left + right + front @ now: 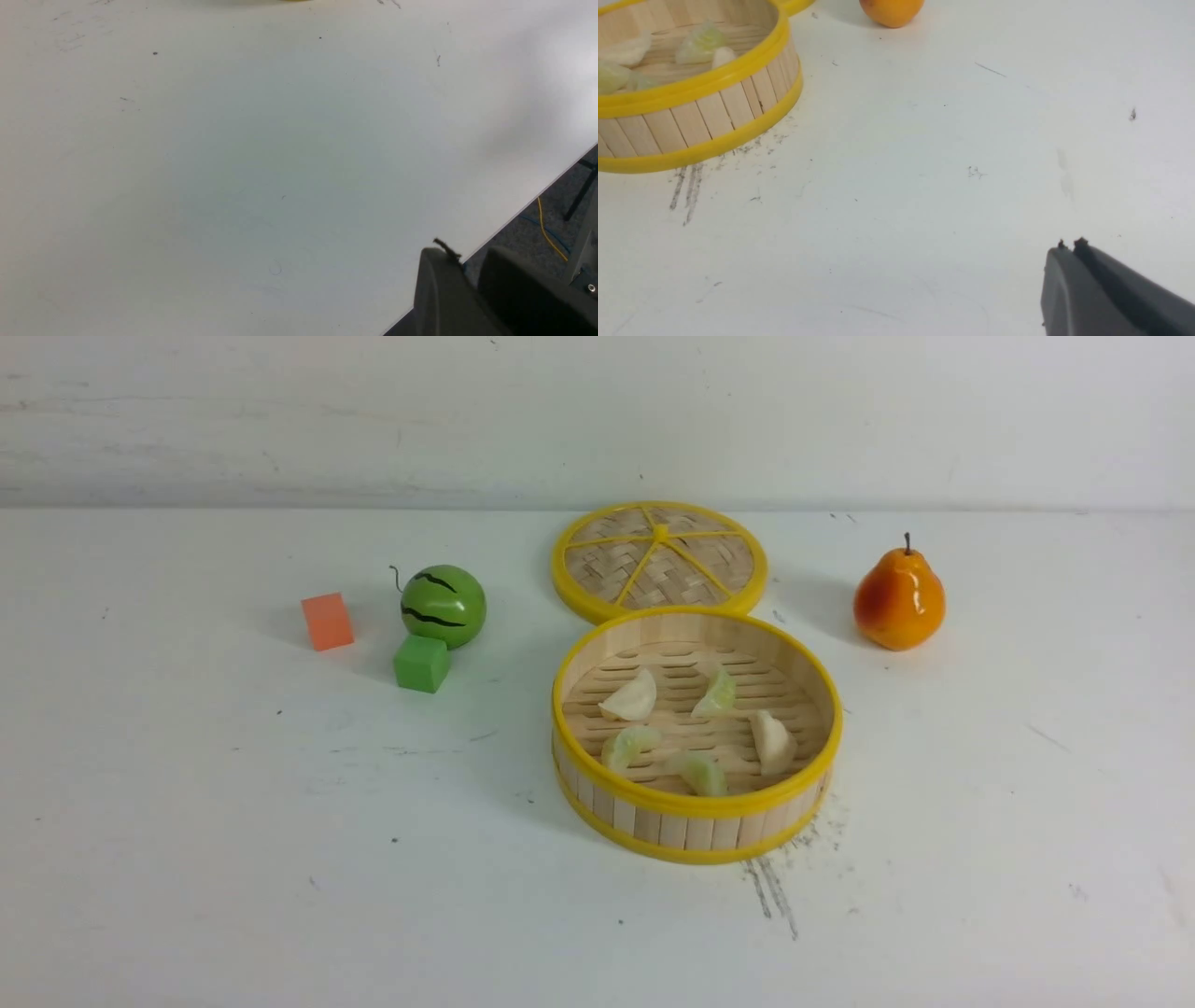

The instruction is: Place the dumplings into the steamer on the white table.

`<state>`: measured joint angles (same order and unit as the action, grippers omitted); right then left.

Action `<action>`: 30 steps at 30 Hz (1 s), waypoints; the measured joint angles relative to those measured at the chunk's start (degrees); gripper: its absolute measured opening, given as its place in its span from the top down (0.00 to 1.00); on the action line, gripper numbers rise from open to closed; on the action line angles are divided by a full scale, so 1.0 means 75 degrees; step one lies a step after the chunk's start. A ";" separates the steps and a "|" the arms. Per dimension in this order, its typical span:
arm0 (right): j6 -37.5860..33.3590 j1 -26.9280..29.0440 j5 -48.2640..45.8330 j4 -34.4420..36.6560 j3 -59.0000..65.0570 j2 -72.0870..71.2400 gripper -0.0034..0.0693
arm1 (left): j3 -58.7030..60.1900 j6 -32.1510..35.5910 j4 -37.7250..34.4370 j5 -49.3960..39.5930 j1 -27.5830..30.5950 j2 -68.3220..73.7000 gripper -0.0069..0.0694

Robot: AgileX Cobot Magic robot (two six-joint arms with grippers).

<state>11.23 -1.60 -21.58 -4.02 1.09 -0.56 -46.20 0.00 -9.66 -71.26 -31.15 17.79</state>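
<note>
Bamboo slats form the floor of the steamer [695, 821], and all five dumplings [693, 721] lie on them inside its wooden-strip wall: two pale cream ones, one toward the far left and one on the right, and three greener ones, at the far side, the near left and the near middle. None of them touch each other. The steamer sits on the white counter [233, 821] right of centre, its far rim touching the flat woven lid [659, 561] with yellow spokes behind it. Dark scuff marks [771, 894] streak the counter just in front of the steamer's right side.

To the right, apart from the steamer, stands an orange pear [899, 598], upright with its stem up. Well to the left sit a toy watermelon [442, 606], a green cube [421, 663] touching its near side, and an orange cube [327, 622] a little farther left.

Neither arm shows in the front view. The right gripper [1069, 244] hovers over bare counter, its dark fingers pressed together with nothing between them. The left gripper [467, 259] hangs at the counter's edge, a narrow gap between its fingers, empty.
</note>
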 joint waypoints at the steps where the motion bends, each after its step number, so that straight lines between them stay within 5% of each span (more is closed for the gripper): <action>1: 0.0000 0.0000 0.0000 0.0000 0.0000 0.0000 0.95 | 0.0000 0.0000 -0.0021 0.0000 0.0000 0.0000 0.75; 8: 0.0000 0.0000 0.0000 0.0000 0.0000 0.0000 0.94 | 0.0000 0.0000 -0.0126 0.0130 0.0000 0.0000 0.74; 13: 0.0000 0.0000 0.0000 0.0000 0.0000 0.0000 0.94 | 0.0295 0.0000 -0.0169 0.1760 0.0104 -0.0197 0.82; 16: 0.0000 0.0000 0.0000 0.0000 0.0000 0.0000 0.93 | 0.0800 -0.0055 -0.0104 0.3226 0.0659 -0.0463 0.93; 22: 0.0000 0.0000 0.0000 0.0007 0.0000 0.0000 0.92 | 0.2647 -0.0838 0.0093 0.5722 0.2695 -0.1400 0.93; 30: 0.0000 0.0000 0.0000 0.0007 0.0000 0.0000 0.92 | 0.4906 -0.1441 0.0209 0.7088 0.4695 -0.2451 0.93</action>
<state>11.23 -1.60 -21.58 -3.97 1.09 -0.56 -9.41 -10.81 -8.09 -18.10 4.07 -0.59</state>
